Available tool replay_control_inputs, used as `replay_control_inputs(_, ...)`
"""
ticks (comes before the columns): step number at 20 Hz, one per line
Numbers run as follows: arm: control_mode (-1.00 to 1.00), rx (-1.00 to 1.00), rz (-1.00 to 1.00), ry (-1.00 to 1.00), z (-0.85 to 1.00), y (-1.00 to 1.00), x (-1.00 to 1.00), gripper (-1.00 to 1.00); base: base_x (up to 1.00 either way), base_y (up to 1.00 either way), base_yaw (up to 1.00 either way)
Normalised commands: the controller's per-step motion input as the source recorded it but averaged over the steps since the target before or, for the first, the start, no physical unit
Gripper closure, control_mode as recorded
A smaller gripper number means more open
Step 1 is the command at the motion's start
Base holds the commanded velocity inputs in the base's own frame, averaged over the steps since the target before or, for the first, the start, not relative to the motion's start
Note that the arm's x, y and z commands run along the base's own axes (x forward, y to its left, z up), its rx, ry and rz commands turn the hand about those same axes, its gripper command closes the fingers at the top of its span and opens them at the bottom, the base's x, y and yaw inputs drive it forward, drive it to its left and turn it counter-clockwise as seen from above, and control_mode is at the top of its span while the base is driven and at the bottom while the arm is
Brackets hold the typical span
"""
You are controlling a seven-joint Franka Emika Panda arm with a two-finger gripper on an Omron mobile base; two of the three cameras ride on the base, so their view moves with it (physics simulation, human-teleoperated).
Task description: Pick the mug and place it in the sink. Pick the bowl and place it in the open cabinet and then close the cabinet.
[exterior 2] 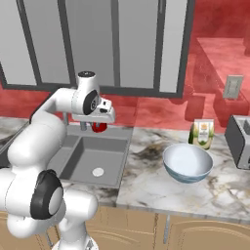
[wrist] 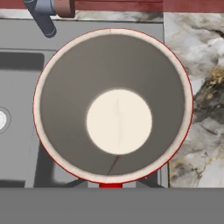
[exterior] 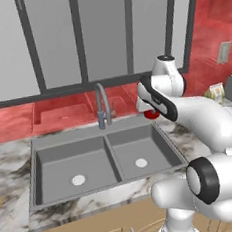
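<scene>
Now we see the gripper [exterior 2: 99, 123] closed on the red mug [exterior 2: 99, 127], holding it in the air above the back right corner of the sink [exterior: 67, 165], just right of the faucet [exterior: 102, 106]. From the hand camera we look straight down into the mug's white inside, with the right basin's edge and marble counter [wrist: 197, 87] below it. The bowl [exterior 2: 187, 163] sits upright on the counter, well right of the sink, near a carton [exterior 2: 202, 133] and a toaster [exterior 2: 239, 140].
</scene>
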Motion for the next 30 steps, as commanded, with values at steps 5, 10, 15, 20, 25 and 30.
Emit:
replay_control_inputs(5, 1.00, 0.00, 0.00, 0.00, 0.00, 0.00, 0.00, 1.00, 0.55, -0.40, 0.02)
replay_control_inputs(10, 1.00, 0.00, 0.00, 0.00, 0.00, 0.00, 0.00, 1.00, 0.63, -0.36, 0.06)
replay_control_inputs(15, 1.00, 0.00, 0.00, 0.00, 0.00, 0.00, 0.00, 1.00, 0.29, -0.36, -0.06)
replay_control_inputs(20, 1.00, 0.00, 0.00, 0.00, 0.00, 0.00, 0.00, 1.00, 0.02, -0.37, -0.10)
replay_control_inputs(25, 1.00, 0.00, 0.00, 0.00, 0.00, 0.00, 0.00, 1.00, -0.15, -0.13, -0.10)
replay_control_inputs(30, 1.00, 0.00, 0.00, 0.00, 0.00, 0.00, 0.00, 1.00, -0.34, -0.20, -0.05)
